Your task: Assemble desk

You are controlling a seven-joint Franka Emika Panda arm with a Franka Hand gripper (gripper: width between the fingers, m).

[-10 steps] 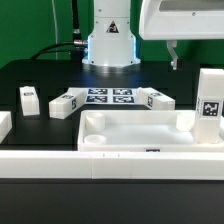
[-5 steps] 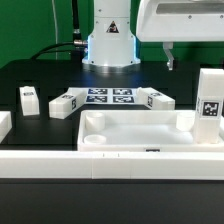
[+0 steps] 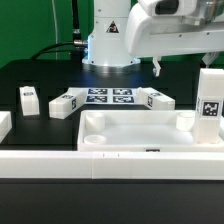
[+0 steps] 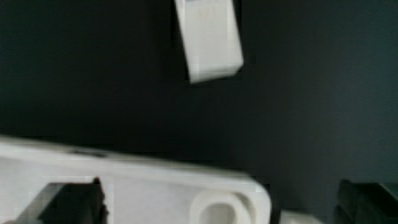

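Note:
The white desk tabletop lies rim up in the middle of the table. Three short legs lie loose behind it: one at the exterior view's left, one and one beside the marker board. A fourth leg stands upright at the tabletop's right end. My gripper hangs high above the tabletop's far right part, open and empty. In the wrist view my gripper has its dark fingertips wide apart over a tabletop corner with a round socket. A white leg lies beyond on the black table.
The marker board lies flat behind the tabletop. A long white rail runs along the front edge. The robot base stands at the back, and a white block sits at the exterior view's left edge.
The arm has swung toward the exterior view's left and tilted, and sits a little lower, so more of the hand shows. The parts on the table have not moved.

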